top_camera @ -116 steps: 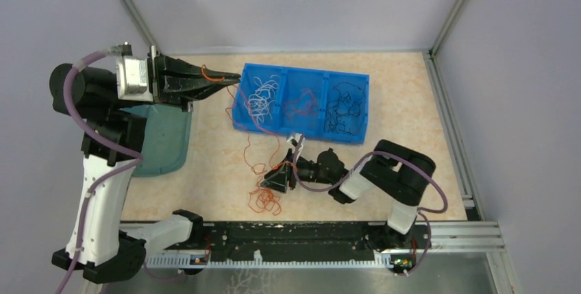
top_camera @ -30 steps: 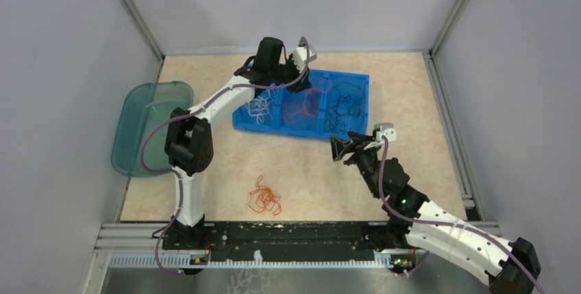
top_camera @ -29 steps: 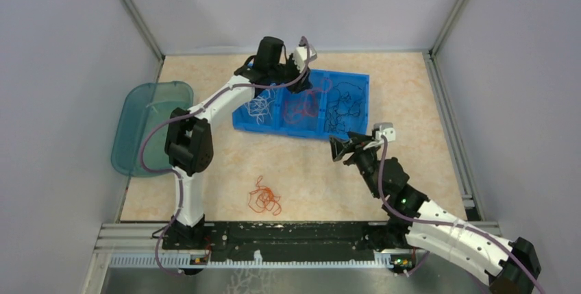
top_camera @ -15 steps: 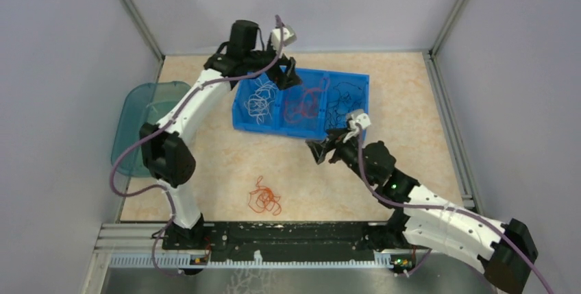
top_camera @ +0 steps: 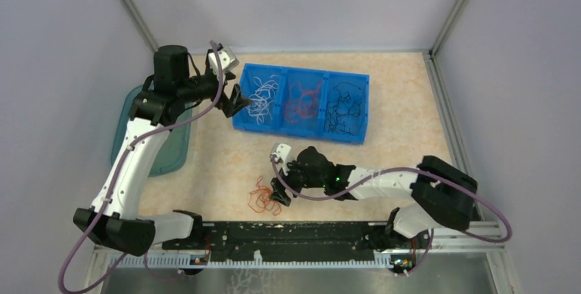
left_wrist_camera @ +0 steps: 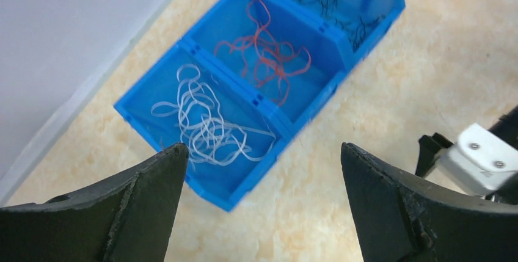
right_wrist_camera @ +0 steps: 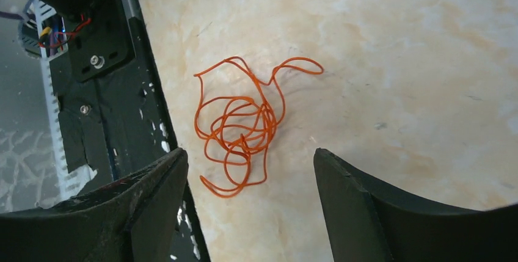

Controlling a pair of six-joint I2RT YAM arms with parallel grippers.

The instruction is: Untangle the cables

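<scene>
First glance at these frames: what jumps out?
The bright blue three-compartment plastic bin toward the back of the beige table, its curly wires sorted white, red-orange and black, left to right. Then a lone tangled red-orange wire clump near the table's front edge, the right hand open over it.

- My left pincer (top_camera: 236,100) hangs just left of the bin (top_camera: 301,69), which stands on the bench (top_camera: 404,116).
- Ahead of that pincer the bin's three compartments run in a row, with loose cables (left_wrist_camera: 201,118) in each.
- The tray (top_camera: 168,150) lies behind that pincer, partly under its arm.
- I see a tangle of cables (right_wrist_camera: 241,124) on the bench right below my right pincer (right_wrist_camera: 248,155), beside the rail (top_camera: 308,232).
- The bin sits beyond the right pincer, well apart from the tangle.
</scene>
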